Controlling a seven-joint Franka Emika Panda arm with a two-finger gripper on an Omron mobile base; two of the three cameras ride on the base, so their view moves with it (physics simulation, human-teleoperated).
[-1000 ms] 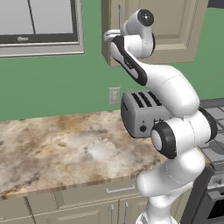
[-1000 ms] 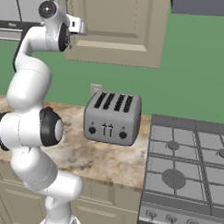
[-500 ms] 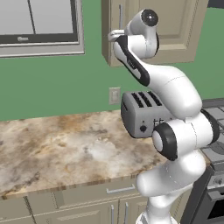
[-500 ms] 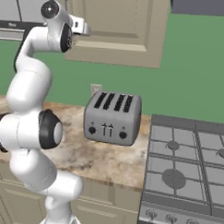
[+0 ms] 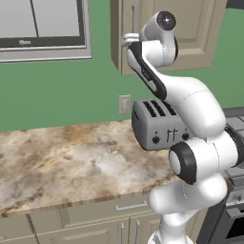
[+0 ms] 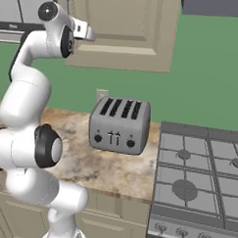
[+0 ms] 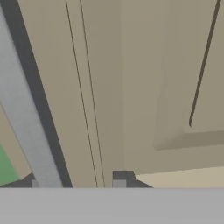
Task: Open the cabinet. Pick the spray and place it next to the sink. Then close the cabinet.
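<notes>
Step in hand: we judged the arm was at the start of the task, working on the cabinet [image 5: 190, 28] door, which looked shut or nearly shut in both base views.
Hand: the hand [image 7: 76, 180] was raised to the cabinet's left edge, beside the long silver bar handle [image 7: 26, 113]. We could not tell whether its fingers were parted or closed; only two small dark tips showed at the bottom of the hand view.
Contact: one tip sat at the foot of the handle and the other on the door face to its right. Whether the bar lay gripped between them we could not say.
Doing it well: we thought the pull should follow the door's arc about its hinge, not a straight line, so the tips would not slide off the bar. A firm hold before pulling seemed wise.
Spray: it was presumably behind the door.
Sink: not among what we could make out.
Left base view: it showed the handle [image 5: 133, 19] as a thin vertical bar by the wrist, with a toaster [image 5: 155, 125] on the marbled surface [image 5: 71, 157].
Right base view: it showed the door's recessed panel [image 6: 125, 18] square on, and a stove [image 6: 201, 178] just beside the toaster.
Hand view: it alone gave the closeness of tips, handle and door.
</notes>
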